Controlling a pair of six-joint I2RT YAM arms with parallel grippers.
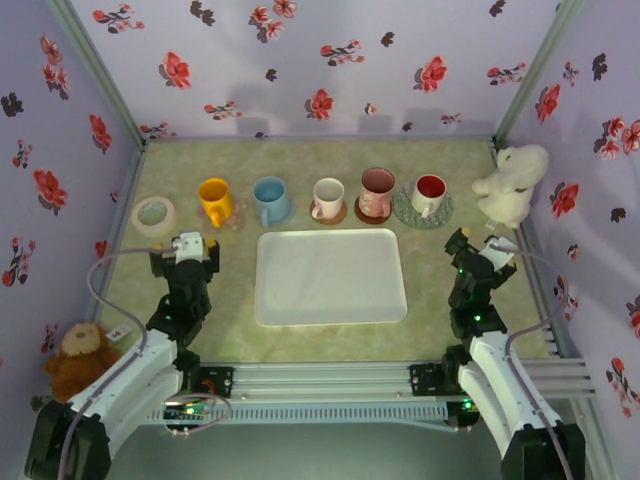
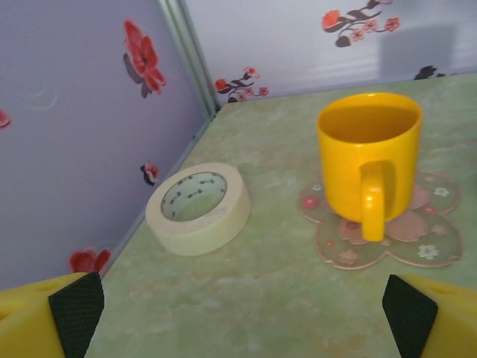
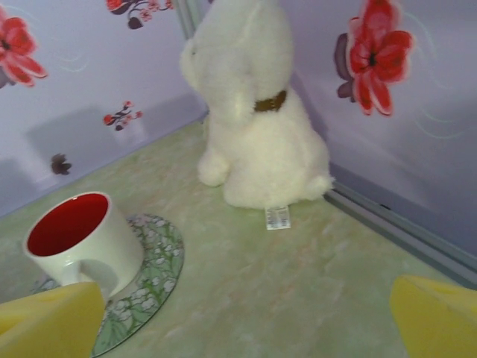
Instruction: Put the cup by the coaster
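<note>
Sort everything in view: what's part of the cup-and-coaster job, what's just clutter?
Job: yellow cup on flower coaster; blue cup; white cup; pink cup; red-lined cup on green coaster. Which cup is meant is unclear.
Lying about: tape roll; white tray; white plush; brown teddy.

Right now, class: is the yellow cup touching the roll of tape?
Apart. The left wrist view shows bare table between the yellow cup and the tape roll.
</note>
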